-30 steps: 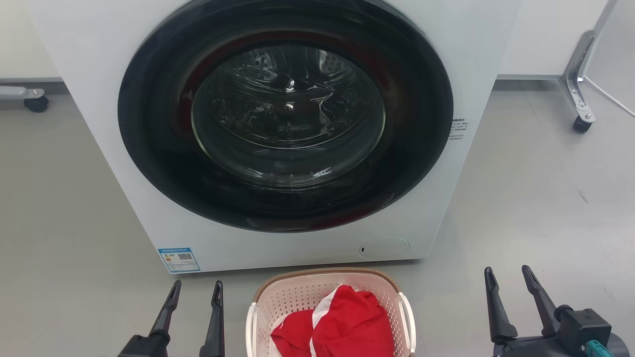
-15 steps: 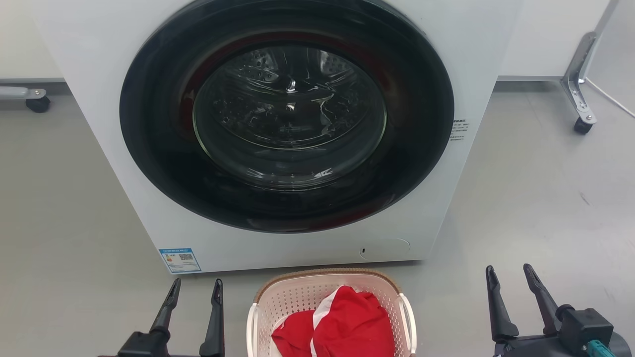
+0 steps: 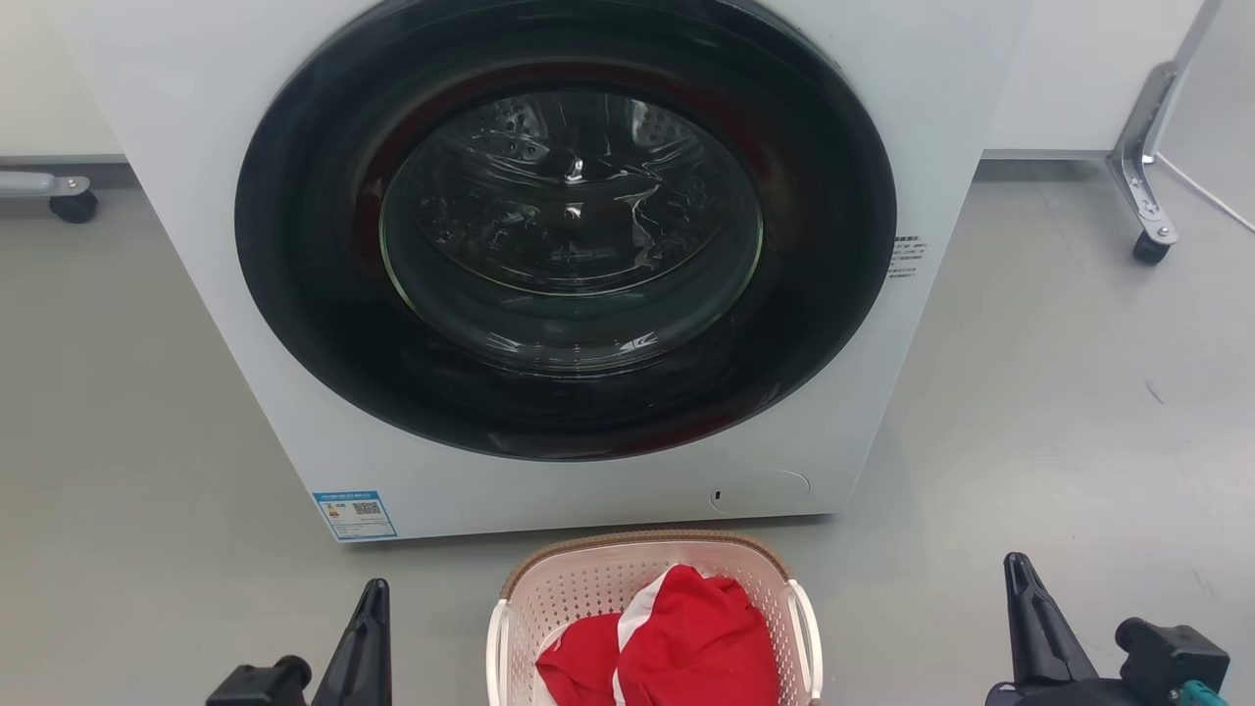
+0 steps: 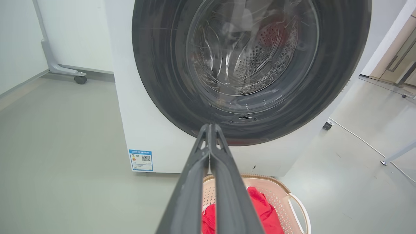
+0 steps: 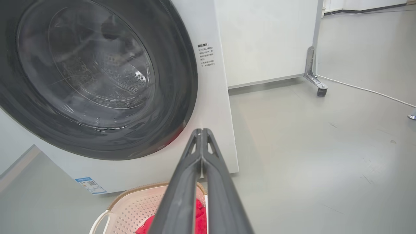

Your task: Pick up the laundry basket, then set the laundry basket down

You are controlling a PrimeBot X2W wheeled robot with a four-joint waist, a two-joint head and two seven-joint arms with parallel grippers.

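The left gripper (image 3: 374,591) has its two dark fingers pressed flat together with nothing between them, and the left wrist view shows the same: the pair meets at one tip (image 4: 210,127) with no gap. The right gripper (image 3: 1016,567) is likewise pinched closed and empty, its fingers joined at the point (image 5: 201,131). Both hang low over the floor (image 3: 1059,412), one on each side of the basket and clear of it.

There are two grippers, one basket, one washer (image 3: 245,373) and one heap of red cloth (image 3: 691,642) (how many garments make it up I cannot tell). Two wheeled frame legs stand at the back of the room, one far left (image 3: 69,201) and one far right (image 3: 1145,240). The washer bears one blue label (image 3: 355,514) at its lower left corner.

The basket (image 3: 569,588) sits on the floor just before the washer's foot, between the grippers and near the bottom middle of the head view. It is pale pink-white plastic, rounded at the corners, its walls pierced with rows of small holes. A brown woven-look band runs along its rim, and it has two white loop handles, one on each side. The red cloth, with a white stripe, lies piled inside it.
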